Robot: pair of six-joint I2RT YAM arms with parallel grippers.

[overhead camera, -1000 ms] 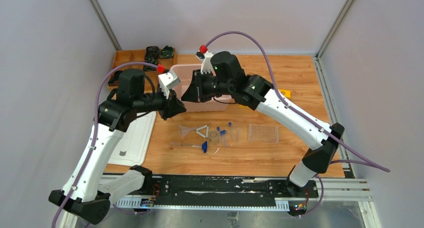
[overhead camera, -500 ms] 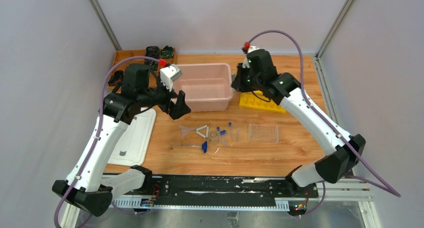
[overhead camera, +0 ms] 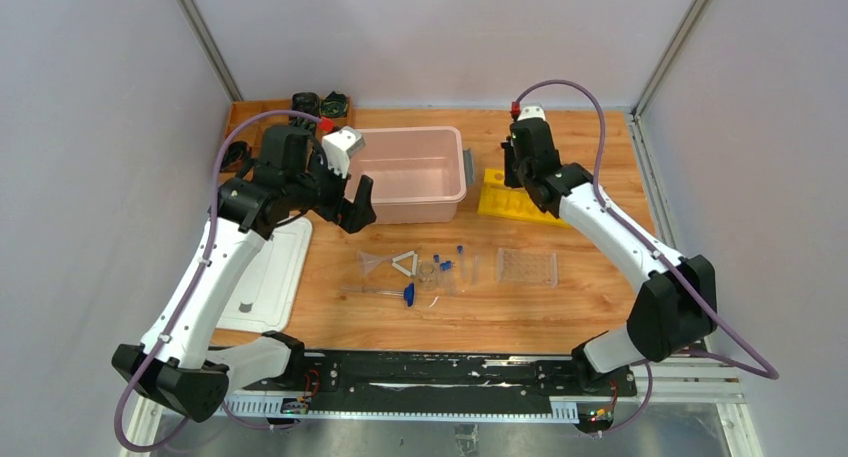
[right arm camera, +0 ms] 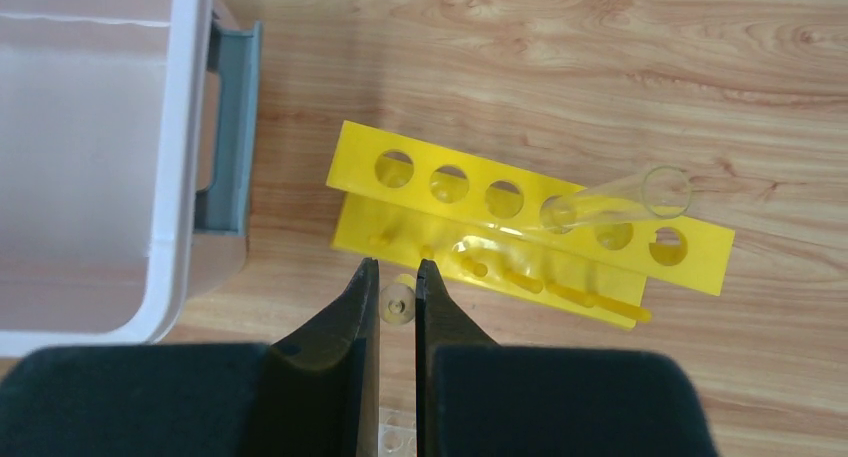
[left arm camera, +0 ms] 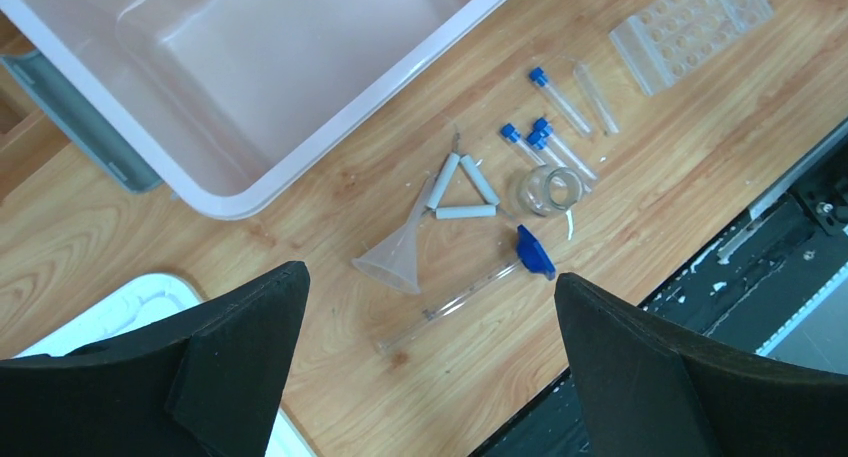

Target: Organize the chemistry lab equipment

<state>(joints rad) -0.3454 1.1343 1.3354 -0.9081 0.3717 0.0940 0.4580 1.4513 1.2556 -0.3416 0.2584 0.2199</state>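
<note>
**L arm.** The left tool [overhead camera: 358, 205] hangs above the desk [overhead camera: 590, 307], by the front-left corner of the pink bin [overhead camera: 405, 130]. Its fingers are spread wide w/ nothing between them. The wrist cam looks down at a slant on the lab items.

**Items.** All lie flat on the desk in front of the bin, approx. centre.
- Funnel [left arm camera: 400, 257]: on its side, stem running just beside the triangle [left arm camera: 465, 214].
- Dish [left arm camera: 548, 189]: just beside the triangle, on the side away from the funnel.
- Blue-capped tubes [left arm camera: 555, 99]: close group next to the dish, toward the bin. Four blue caps are visible.
- Clear rack [left arm camera: 690, 27]: apart from the group, further toward the R arm.
- Rod [left arm camera: 470, 292]: nearest the arm bases, in front of the funnel, blue tip near the dish.

**R arm.** The right tool [right arm camera: 395, 277] is above the near edge of the yellow rack [right arm camera: 520, 207], which sits beside the bin's grey handle [right arm camera: 230, 127]. Its fingers are almost together, leaving a narrow slit. A small clear round piece shows in the slit; cannot tell whether it is gripped. One clear tube [right arm camera: 620, 202] leans tilted in a hole of the yellow rack.

**Misc.** A white tray [overhead camera: 265, 277] lies at the left desk edge.
</note>
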